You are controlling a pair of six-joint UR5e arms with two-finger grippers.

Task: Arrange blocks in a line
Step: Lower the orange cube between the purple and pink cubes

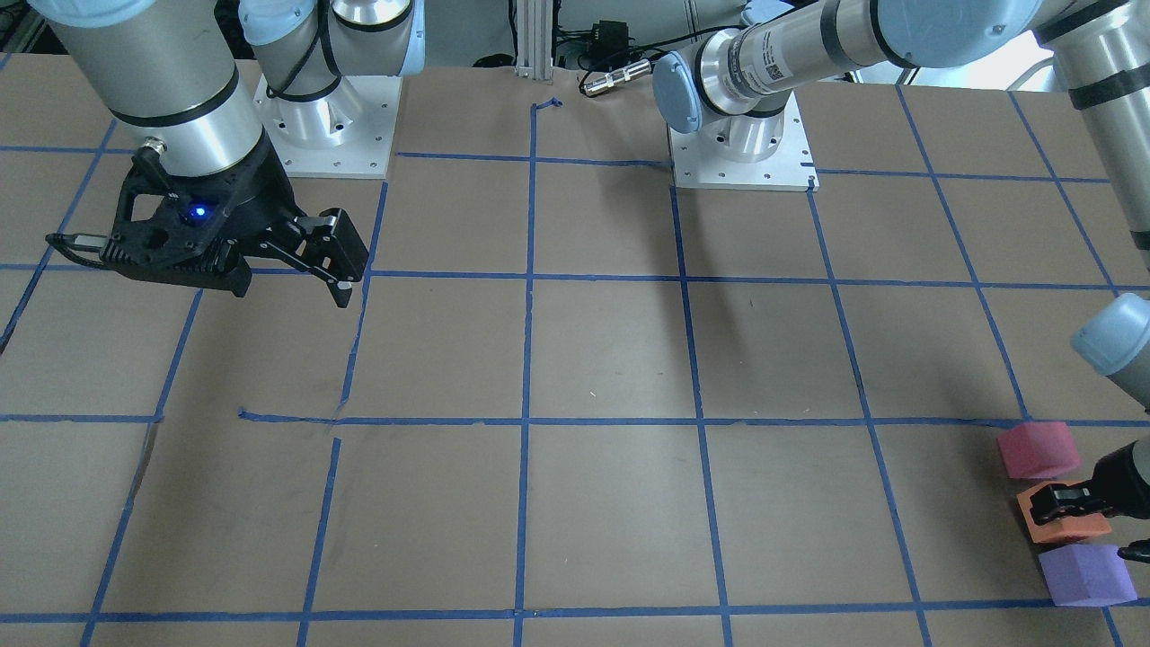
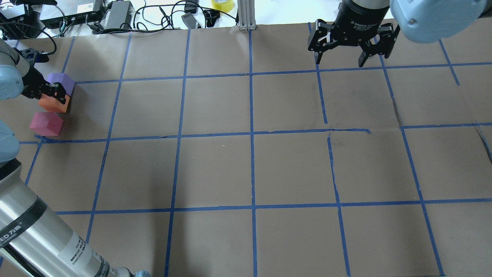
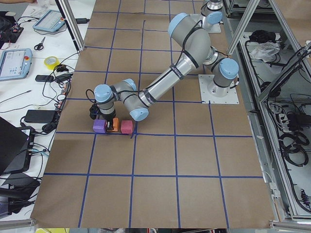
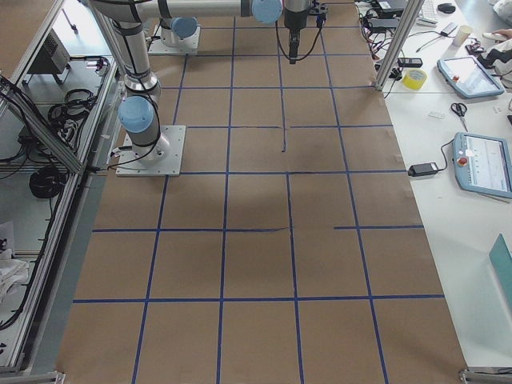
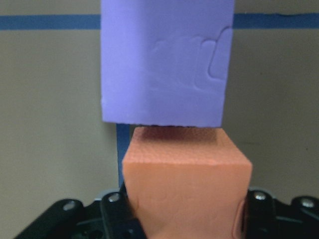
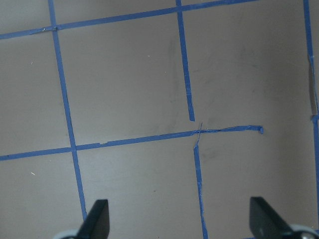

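desk (image 2: 215, 169) brown, blue tape grid (image 2: 251, 107) | yellow tape roll (image 2: 222, 4) 12 o'clock, beyond desk edge | power adapter (image 2: 120, 12) 11 o'clock

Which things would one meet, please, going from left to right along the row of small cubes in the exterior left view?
purple matte foam cube → orange matte foam cube → pinkish-red matte foam cube

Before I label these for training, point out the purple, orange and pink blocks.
purple block (image 1: 1083, 566): exterior front-facing view, top face.
orange block (image 5: 187, 194): left wrist view, face nearest the camera.
pink block (image 1: 1033, 442): exterior front-facing view, top face.
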